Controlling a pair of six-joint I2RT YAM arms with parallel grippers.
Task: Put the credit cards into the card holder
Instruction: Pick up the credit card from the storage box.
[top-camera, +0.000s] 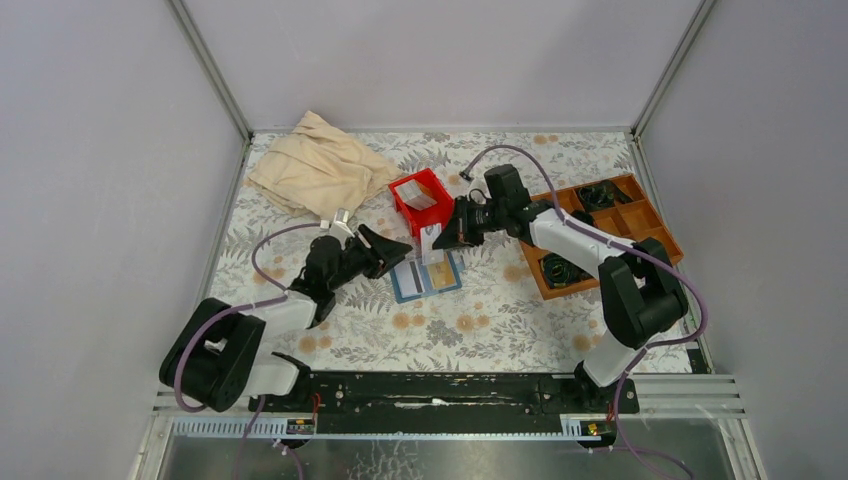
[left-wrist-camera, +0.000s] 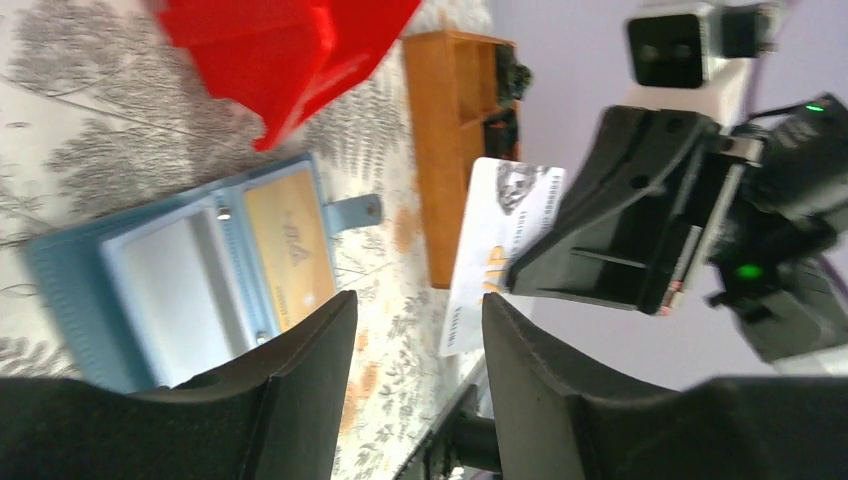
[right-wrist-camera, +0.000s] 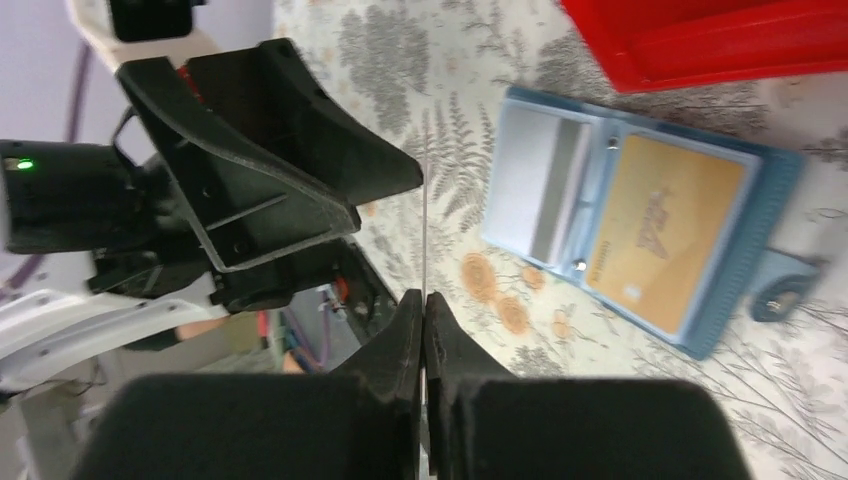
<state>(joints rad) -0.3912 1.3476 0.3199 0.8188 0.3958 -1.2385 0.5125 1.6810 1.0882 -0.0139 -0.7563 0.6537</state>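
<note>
One whitish credit card (left-wrist-camera: 505, 250), lettered "IP", stood upright clenched in my right claw (right-wrist-camera: 423, 300), raised beside the open card holder (left-wrist-camera: 60, 270) on the bench (top-camera: 500, 320); my left claw (left-wrist-camera: 418, 305) gaped empty just left of it.

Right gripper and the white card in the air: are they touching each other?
Touching. The right wrist view shows the right gripper shut on the white card, seen edge-on as a thin line pinched between its fingertips.

Looks like a robotics lab test cell: plain pale panel walls (top-camera: 100, 150) in aluminium framing (top-camera: 210, 70) enclose a floral-covered tabletop (top-camera: 480, 330), with robot arms (top-camera: 640, 290) bolted to a black rail (top-camera: 450, 390).
</note>
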